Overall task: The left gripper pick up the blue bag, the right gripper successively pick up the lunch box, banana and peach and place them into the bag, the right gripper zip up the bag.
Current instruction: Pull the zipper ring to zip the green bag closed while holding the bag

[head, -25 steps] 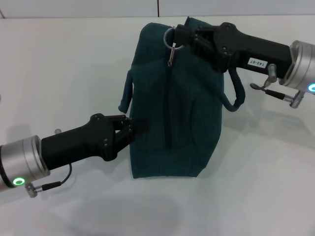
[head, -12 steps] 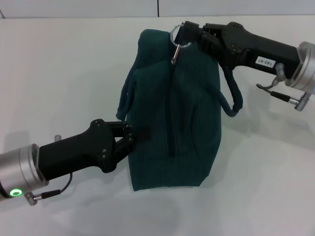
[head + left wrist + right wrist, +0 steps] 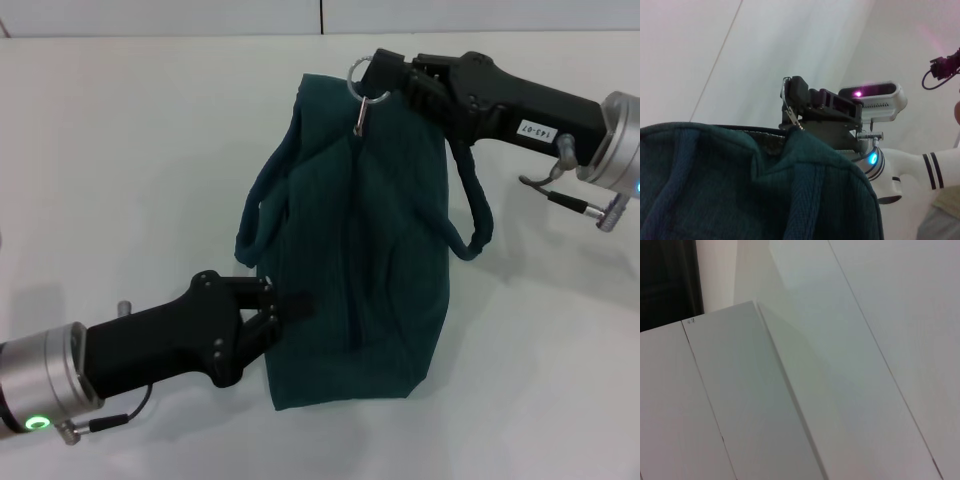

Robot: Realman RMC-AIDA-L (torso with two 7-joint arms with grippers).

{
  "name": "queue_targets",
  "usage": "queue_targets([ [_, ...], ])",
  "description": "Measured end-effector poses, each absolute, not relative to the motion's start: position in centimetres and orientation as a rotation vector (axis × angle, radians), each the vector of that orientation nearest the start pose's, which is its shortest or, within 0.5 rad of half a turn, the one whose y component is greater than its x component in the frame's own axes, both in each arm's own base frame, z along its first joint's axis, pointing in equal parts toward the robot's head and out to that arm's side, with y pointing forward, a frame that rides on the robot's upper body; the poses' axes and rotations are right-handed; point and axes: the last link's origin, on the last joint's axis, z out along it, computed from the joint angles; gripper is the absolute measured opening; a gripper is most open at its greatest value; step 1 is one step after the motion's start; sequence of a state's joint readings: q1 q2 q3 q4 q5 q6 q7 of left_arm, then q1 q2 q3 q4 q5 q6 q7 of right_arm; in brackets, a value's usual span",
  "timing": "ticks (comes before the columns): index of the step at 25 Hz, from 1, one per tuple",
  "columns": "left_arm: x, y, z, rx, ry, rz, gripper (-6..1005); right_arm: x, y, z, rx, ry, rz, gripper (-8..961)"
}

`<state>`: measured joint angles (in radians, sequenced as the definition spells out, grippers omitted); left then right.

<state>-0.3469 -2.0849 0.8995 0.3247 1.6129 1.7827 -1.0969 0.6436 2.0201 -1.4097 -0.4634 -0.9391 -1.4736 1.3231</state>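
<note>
— Three views, differing sharply. Seen from the head: large dark teal-blue fabric bag (image 3: 365, 240) held up over the white table (image 3: 120, 150), zip line running along its upper face, two rope-like handles looping out, one to each side.

— And the claws?

— Black two-fingered left gripper (image 3: 272, 312) pressed against the near-left edge of the bag, fingers (image 3: 262, 290) drawn close on the fabric there, seemingly pinching it. Black two-fingered right gripper (image 3: 375, 75) with a white label on its arm at the far top of the bag, closed on the zip pull; silver ring (image 3: 362, 76) poking out beside the tips, small metal tab hanging below against the cloth.

— Anything added by the left wrist view?

— Yes: same bag (image 3: 740, 185) from low down and up close, ribbed handle cords draped over its face, a dark strip along the top edge, possibly the mouth or lining, hard to tell. Behind the crest, the right gripper (image 3: 792, 97) with the ring and tab dangling at the bag's corner, plus a white arm segment with a blue light. Gripper, ring and tab also visible from the head.

— Right wrist view?

— Only pale panels and a dark patch in one corner; no bag, no fingers.

— Contents of the bag?

— Not visible in any view; nothing of the inside exposed. No loose items on the table around it.
</note>
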Motion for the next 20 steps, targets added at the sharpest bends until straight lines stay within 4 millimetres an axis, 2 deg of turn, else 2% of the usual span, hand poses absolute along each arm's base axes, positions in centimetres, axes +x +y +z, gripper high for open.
queue_targets([
  [20,-27.3,22.3,-3.8,-2.642,-0.693,-1.319,186,17.6,36.2,-2.7,-2.548,0.768,1.361,71],
])
